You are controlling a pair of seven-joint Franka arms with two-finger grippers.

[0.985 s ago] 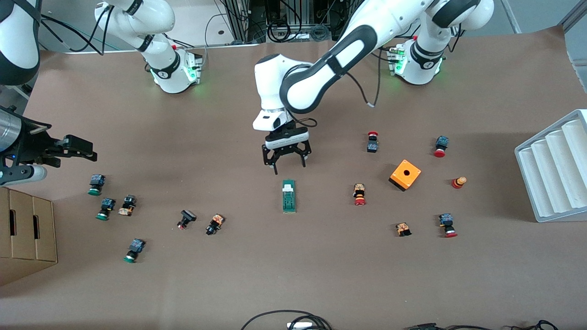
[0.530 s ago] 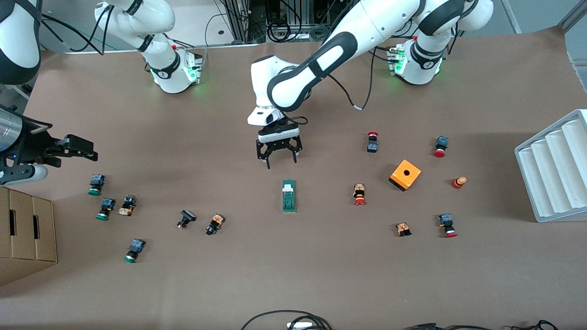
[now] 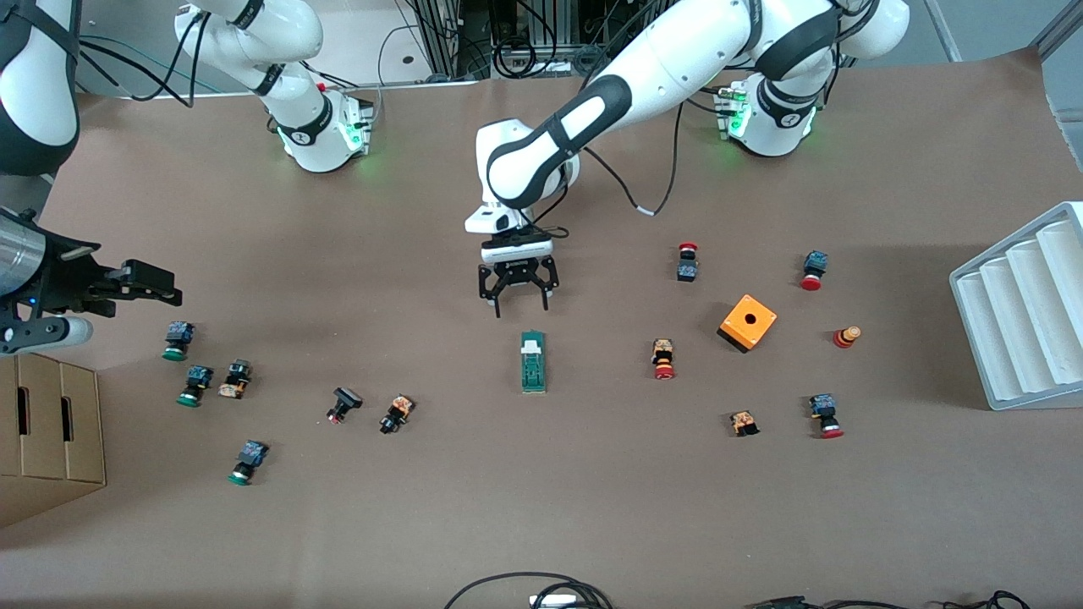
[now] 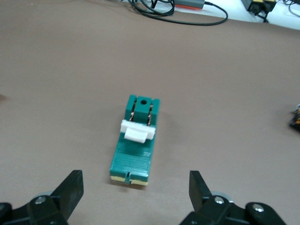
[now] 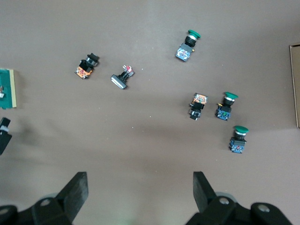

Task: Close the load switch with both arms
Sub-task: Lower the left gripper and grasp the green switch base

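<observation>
Task barely begun: load switch (image 3: 533,362) lies untouched mid-table, left gripper (image 3: 518,302) spread over the table at its 12 o'clock, right gripper (image 3: 148,282) spread, waiting at the right arm's end.

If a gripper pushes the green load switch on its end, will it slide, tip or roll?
The load switch lies flat and low on the paper-covered table, so it probably slides rather than tips. Its boxy shape should not roll. The white tab may move first.

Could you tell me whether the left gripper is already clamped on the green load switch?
No, the left gripper hangs open over bare table just short of the load switch, touching nothing.
</observation>
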